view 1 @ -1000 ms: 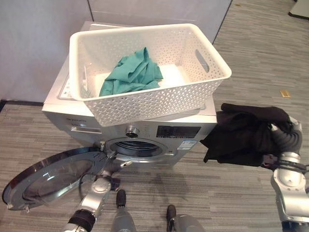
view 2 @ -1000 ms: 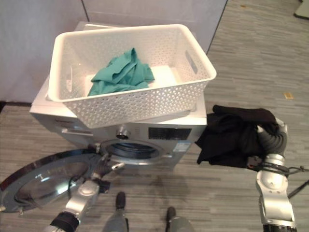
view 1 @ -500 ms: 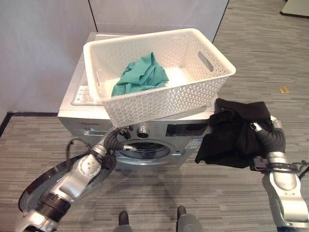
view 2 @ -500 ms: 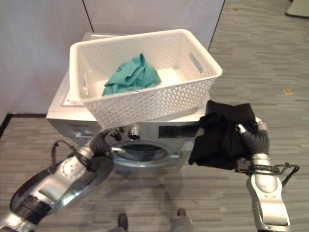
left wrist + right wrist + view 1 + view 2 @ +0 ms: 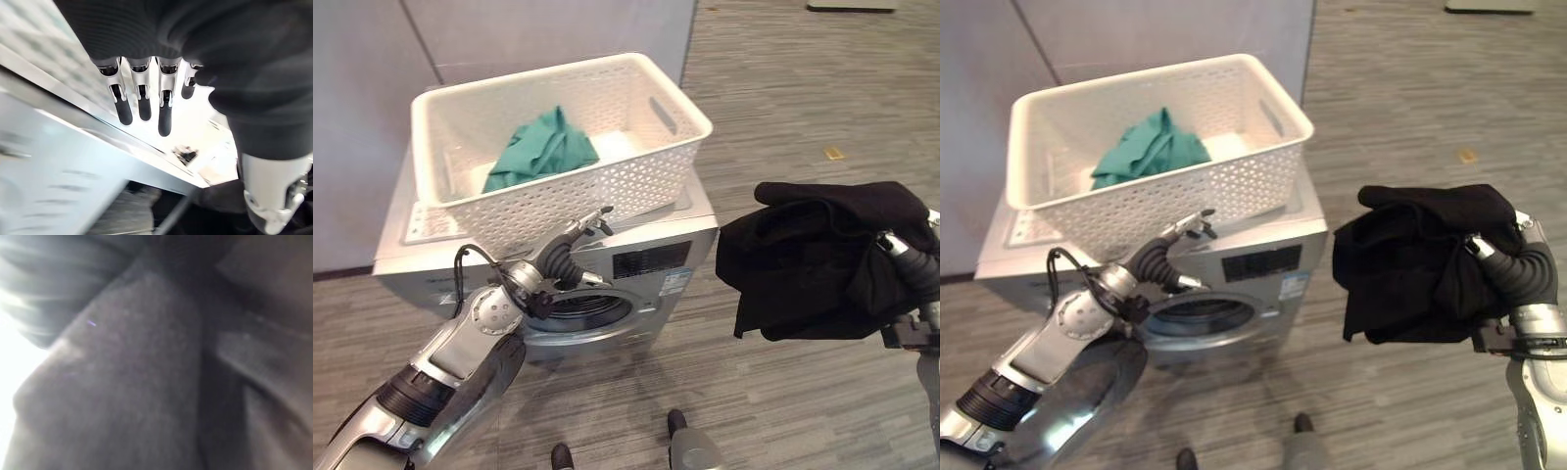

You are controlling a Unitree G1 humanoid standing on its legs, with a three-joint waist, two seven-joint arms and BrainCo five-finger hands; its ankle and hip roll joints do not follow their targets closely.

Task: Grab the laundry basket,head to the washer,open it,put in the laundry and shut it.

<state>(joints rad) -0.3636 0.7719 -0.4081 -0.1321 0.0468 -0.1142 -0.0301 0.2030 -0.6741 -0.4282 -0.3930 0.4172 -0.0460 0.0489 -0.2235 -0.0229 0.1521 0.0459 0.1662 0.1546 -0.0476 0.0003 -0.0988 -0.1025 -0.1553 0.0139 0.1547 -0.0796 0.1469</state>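
I am raising my left hand [image 5: 576, 238], fingers straight and holding nothing, off the open door [image 5: 470, 401] toward the front of the basket [image 5: 607, 191], which is sitting on the washer [image 5: 651, 259] with a teal garment [image 5: 540, 152] inside. Half a second ago that hand was lower, by the drum opening [image 5: 578, 308]. At right, my right hand [image 5: 1489, 257] is gripping a black garment [image 5: 1415, 264], holding it well clear of the washer, farther out than before, presumably ready for loading.
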